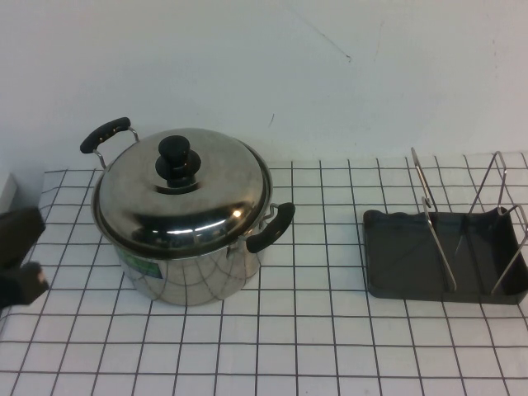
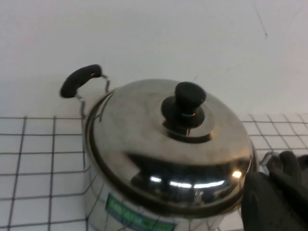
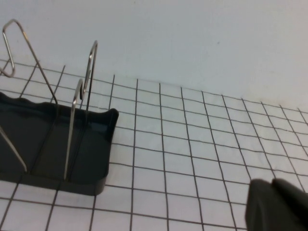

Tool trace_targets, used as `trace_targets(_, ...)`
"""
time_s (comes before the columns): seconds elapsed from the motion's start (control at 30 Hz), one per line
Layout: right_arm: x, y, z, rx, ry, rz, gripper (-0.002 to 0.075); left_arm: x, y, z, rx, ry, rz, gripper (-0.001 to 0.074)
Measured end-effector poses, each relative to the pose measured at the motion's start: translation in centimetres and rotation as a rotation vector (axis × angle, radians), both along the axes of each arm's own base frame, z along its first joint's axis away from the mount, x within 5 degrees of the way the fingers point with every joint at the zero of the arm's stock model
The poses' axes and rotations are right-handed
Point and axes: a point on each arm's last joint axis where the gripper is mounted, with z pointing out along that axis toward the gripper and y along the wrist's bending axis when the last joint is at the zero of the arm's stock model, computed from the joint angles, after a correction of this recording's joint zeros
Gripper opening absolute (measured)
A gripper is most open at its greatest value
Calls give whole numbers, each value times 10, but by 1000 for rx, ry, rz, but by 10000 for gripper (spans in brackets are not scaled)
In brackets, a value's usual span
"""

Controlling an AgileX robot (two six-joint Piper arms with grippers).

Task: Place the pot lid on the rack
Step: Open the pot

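Note:
The pot lid [image 1: 186,186], shiny steel with a black knob [image 1: 176,158], sits on the steel pot [image 1: 190,272] at the table's left. It also shows in the left wrist view [image 2: 159,144]. The rack [image 1: 412,264], a dark grey tray with silver wire dividers [image 1: 437,231], stands at the right and is empty; it also shows in the right wrist view [image 3: 43,144]. My left gripper [image 1: 21,264] sits at the left edge, beside the pot and apart from it; in its wrist view [image 2: 279,192] the fingers lie together, empty. My right gripper [image 3: 279,204] is shut and empty, off the rack's side, out of the high view.
The pot has two black side handles, one at the back left [image 1: 105,134] and one at the front right [image 1: 272,227]. A white wall [image 1: 264,66] closes the back. Checked tablecloth [image 1: 322,330] lies between pot and rack.

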Motion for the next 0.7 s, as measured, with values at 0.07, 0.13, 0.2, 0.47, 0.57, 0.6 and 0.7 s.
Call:
trace_targets(0.07,0,0,-1,2,4,0,-4,13,-3,-1,-57,-13,-11,-2)
trace_targets(0.13,0,0,-5,3,16,0,-4,29,-2,-2,-95,-31,12,-2)
trace_targets(0.2,0,0,-10,4,30,0,-4,47,-1,-5,-74,-43,33,-2)
trace_targets(0.47,0,0,-14,10,45,0,-4,102,-7,-23,145,-40,-75,127)
trace_targets(0.57,0,0,-14,10,45,0,-4,119,-15,-27,126,-25,-163,288)
trace_targets(0.6,0,0,-14,10,45,0,-4,126,-18,-29,117,-17,-190,347)
trace_targets(0.7,1,1,-14,21,44,1,-4,147,-23,-36,91,13,-232,459)
